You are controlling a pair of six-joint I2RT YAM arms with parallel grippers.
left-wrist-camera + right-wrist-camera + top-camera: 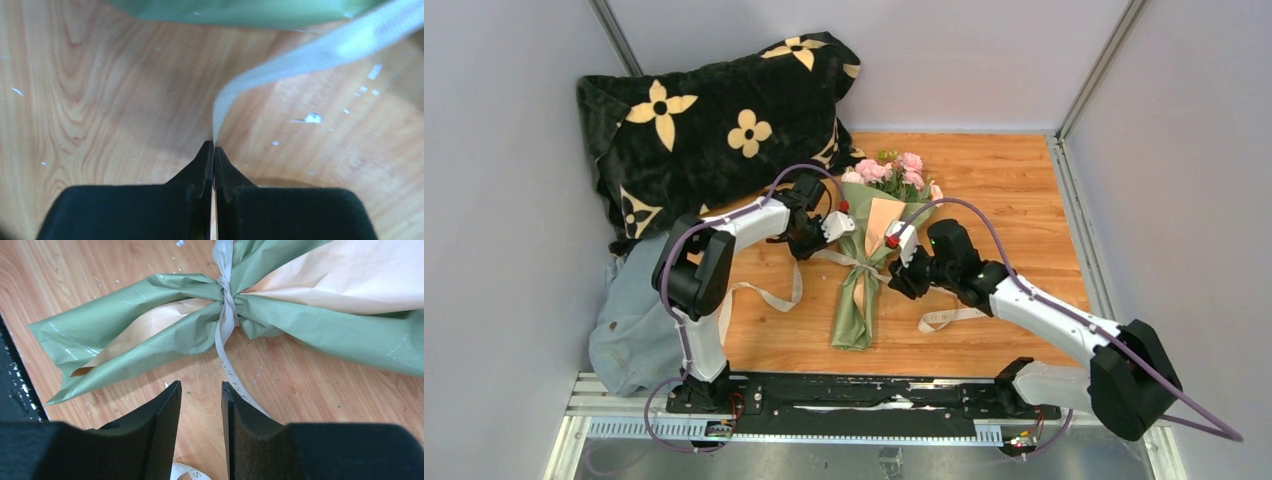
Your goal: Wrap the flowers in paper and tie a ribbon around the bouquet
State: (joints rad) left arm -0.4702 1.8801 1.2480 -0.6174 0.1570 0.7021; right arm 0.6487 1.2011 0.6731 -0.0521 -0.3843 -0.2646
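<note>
Ribbon (310, 56), blurred in the left wrist view and cut off at its edge, printed lettering too small to read; paper (325, 335), cropped in the right wrist view; stems of the flowers (892, 170), hidden inside the paper.

high rear overview, wrist views near ribbon (226, 327)

— What's the table (1024, 200) made of?
— Wood, with a clear grain and a light varnish sheen, scuffed with pale flecks.
— And the paper (125, 325)?
— Thin and creased. The olive sheet has a faint gloss, the peach one is matt.
— The ribbon (227, 320)?
— Flat woven cloth, cream, softly lustrous.
— The right gripper (201, 385)?
— Matt black plastic, with finely ribbed pads (167, 420).
— And around the edges?
— A plush, velvety black pillow (714, 110), a matt blue-grey cloth (629, 320), and a bare metal rail (824, 432)
</note>
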